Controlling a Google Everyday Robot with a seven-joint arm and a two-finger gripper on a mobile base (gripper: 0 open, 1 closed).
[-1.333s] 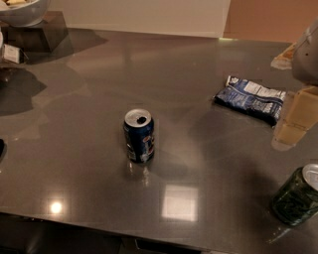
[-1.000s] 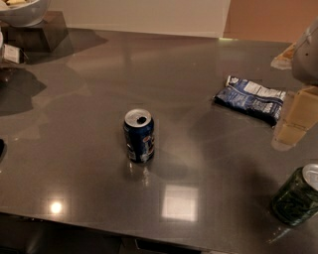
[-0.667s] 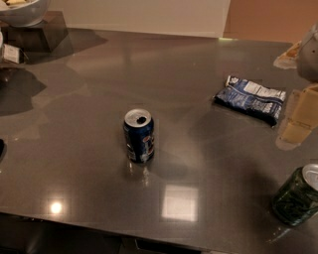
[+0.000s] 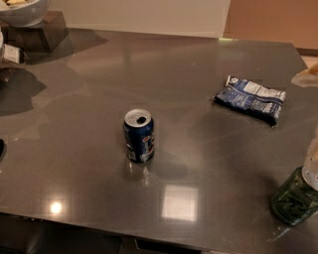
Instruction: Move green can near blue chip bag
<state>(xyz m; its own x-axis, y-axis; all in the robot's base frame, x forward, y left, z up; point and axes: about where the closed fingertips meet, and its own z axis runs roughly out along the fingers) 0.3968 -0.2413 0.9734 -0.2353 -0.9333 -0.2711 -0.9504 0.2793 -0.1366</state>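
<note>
The green can (image 4: 293, 198) stands upright near the table's front right corner, dark green with a mottled pattern. My gripper (image 4: 312, 161) shows only as a pale piece at the right edge, right over the can's top, which it hides. Another pale part of the arm (image 4: 307, 77) shows higher up at the right edge. The blue chip bag (image 4: 251, 98) lies flat on the table's right side, well behind the green can.
A dark blue can (image 4: 138, 135) with a red and white logo stands upright mid-table, its top open. A white bowl (image 4: 22, 11) on a dark block (image 4: 42, 32) sits at the far left corner. The grey table (image 4: 198, 149) ends close in front of the green can.
The gripper has moved right, from beside the chip bag to just over the green can's top. The cans and the bag have not moved.
</note>
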